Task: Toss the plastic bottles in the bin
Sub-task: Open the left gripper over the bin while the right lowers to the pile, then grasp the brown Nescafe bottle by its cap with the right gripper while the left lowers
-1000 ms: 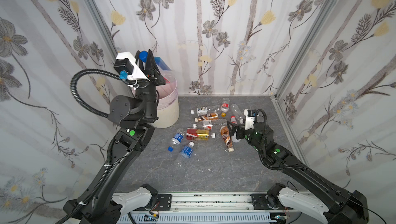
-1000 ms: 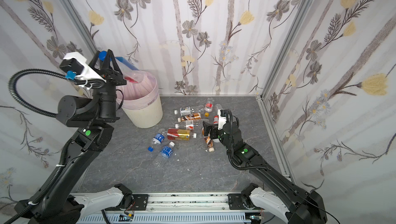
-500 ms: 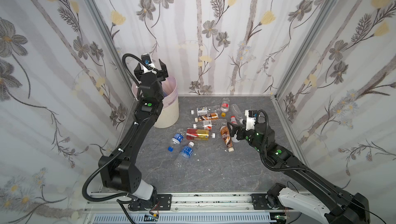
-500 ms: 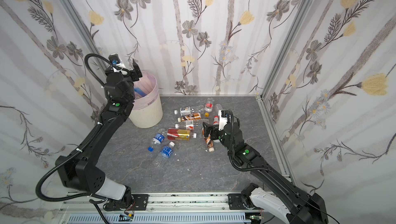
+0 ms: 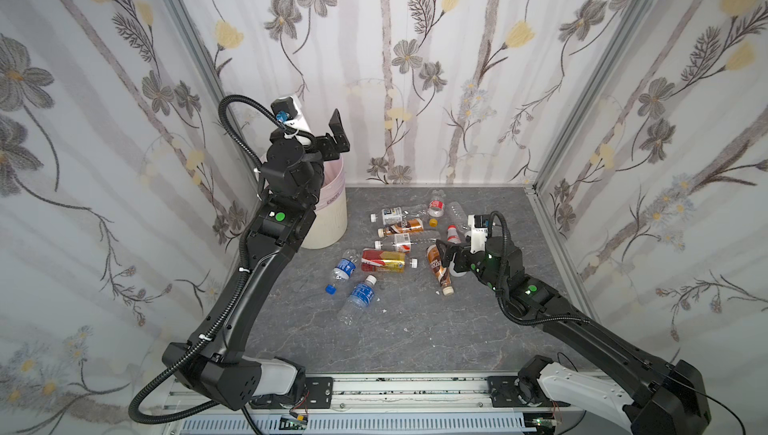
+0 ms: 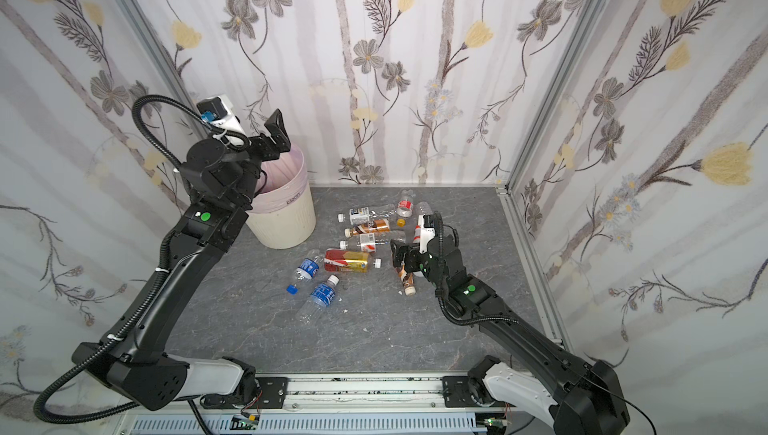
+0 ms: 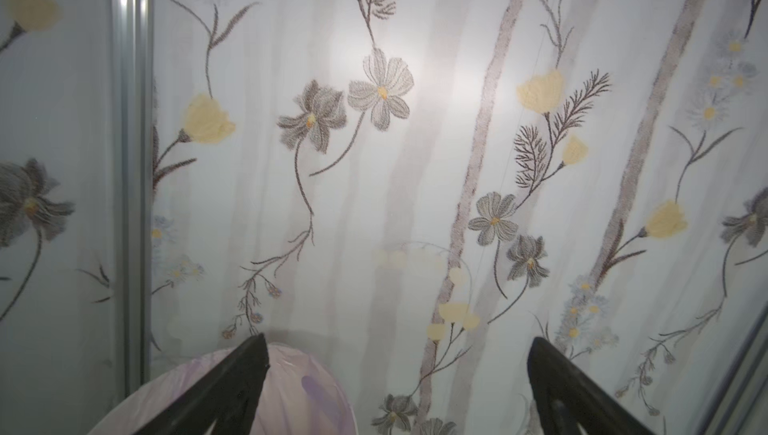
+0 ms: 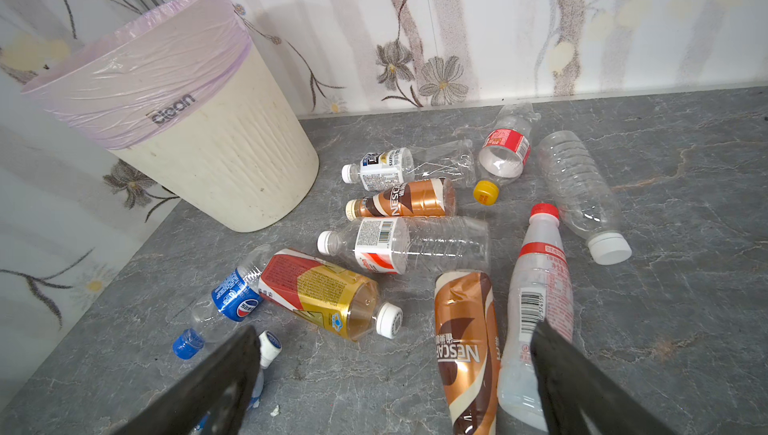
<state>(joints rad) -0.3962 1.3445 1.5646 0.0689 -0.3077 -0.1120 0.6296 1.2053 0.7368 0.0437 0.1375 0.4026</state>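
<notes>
Currently, the plastic bottles [image 5: 382,260] are seen scattered on the grey floor [image 5: 415,329] just beside the bin [image 5: 330,221], set in the back left corner. The left gripper [image 7: 399,341] is held wide and empty above the bin; the right gripper [image 8: 395,327] is spread wide, empty, over the bottles.

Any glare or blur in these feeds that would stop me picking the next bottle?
Left wrist view: a bright hotspot on the wall; only the rim of the bin shows, by the open left claw. Right wrist view: evenly lit, labels sharp, as on the brown Nescafe bottle; only the open right claw looks soft-edged. Both top views: even light, no glare on the floor.
</notes>
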